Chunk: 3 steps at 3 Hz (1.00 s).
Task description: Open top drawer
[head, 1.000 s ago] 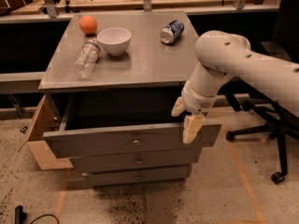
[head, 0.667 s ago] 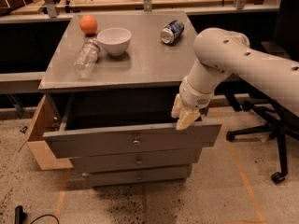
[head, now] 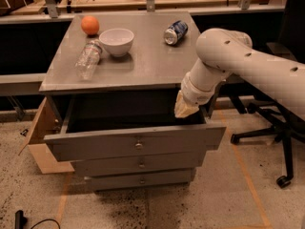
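Now: top drawer (head: 95,147) stands open at centre frame, claw (head: 184,110) at its right end.
The drawer's dark inside shows under the desk (head: 143,63), above two shut drawers (head: 114,167) (each with a small knob). The claw hangs from the white arm (head: 248,66), right of centre, tip down just inside the drawer's right side; it is closed. An orange (head: 90,25), bowl (head: 116,41), bottle (head: 88,59) and can (head: 175,32) sit on the desk.
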Each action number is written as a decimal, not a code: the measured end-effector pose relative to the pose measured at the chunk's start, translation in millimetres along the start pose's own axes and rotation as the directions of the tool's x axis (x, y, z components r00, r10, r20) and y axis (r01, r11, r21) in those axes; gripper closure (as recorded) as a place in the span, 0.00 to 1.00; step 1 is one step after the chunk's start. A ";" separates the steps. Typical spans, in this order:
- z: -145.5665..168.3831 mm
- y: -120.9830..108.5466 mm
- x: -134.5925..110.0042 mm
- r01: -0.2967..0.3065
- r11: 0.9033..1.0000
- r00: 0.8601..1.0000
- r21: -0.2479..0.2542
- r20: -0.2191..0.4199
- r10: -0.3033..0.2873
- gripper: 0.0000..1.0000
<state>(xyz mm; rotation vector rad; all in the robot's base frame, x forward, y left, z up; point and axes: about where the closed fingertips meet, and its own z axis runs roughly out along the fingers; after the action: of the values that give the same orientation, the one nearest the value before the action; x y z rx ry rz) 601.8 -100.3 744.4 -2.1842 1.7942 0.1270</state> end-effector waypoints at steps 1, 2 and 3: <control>17.5 -2.7 3.1 0.006 0.999 1.000 0.035 0.018 -0.006 1.00; 30.1 -4.8 3.2 0.017 0.998 1.000 0.064 0.025 -0.018 1.00; 41.9 -8.0 3.6 0.024 0.995 0.999 0.093 0.025 -0.027 1.00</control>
<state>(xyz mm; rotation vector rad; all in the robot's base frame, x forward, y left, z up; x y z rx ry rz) 615.7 -90.0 705.3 -2.1305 1.7224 0.0651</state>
